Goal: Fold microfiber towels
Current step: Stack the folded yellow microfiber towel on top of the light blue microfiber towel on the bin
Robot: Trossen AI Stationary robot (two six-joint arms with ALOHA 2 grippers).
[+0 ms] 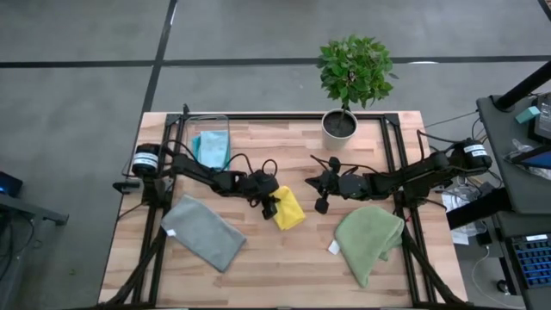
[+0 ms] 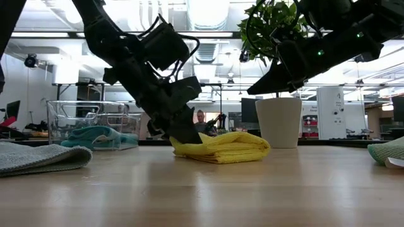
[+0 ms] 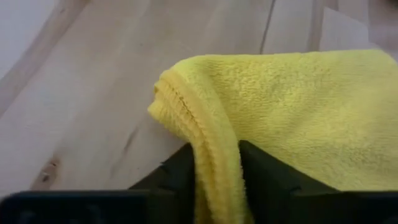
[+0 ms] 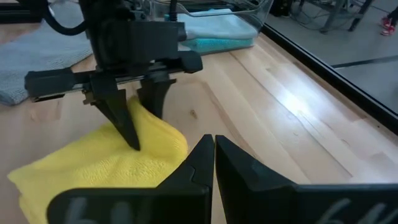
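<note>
The left gripper (image 1: 269, 207) stands at the middle of the table, with its two fingers (image 3: 186, 171) closed on the folded edge of the yellow towel (image 1: 288, 208). The cloth passes between the fingers in the left wrist view, so I judge the grip is there to keep the layers together while the fold is made. In the low view the fingers come down steeply on the left end of the towel, which lies flat on the wood in several layers.

The right gripper (image 1: 321, 205) hangs just right of the yellow towel, above the table and not touching it. Its fingers are pressed together and hold nothing; probably it waits to help with the next fold.

From above, the yellow towel's long axis runs from far-left to near-right, and the held end points to the left arm.

The grey towel (image 1: 203, 232) lies at the near left, the olive green towel (image 1: 368, 239) at the near right. The teal towel (image 2: 95, 135) is in the clear bin (image 1: 225, 122) at the far left.
</note>
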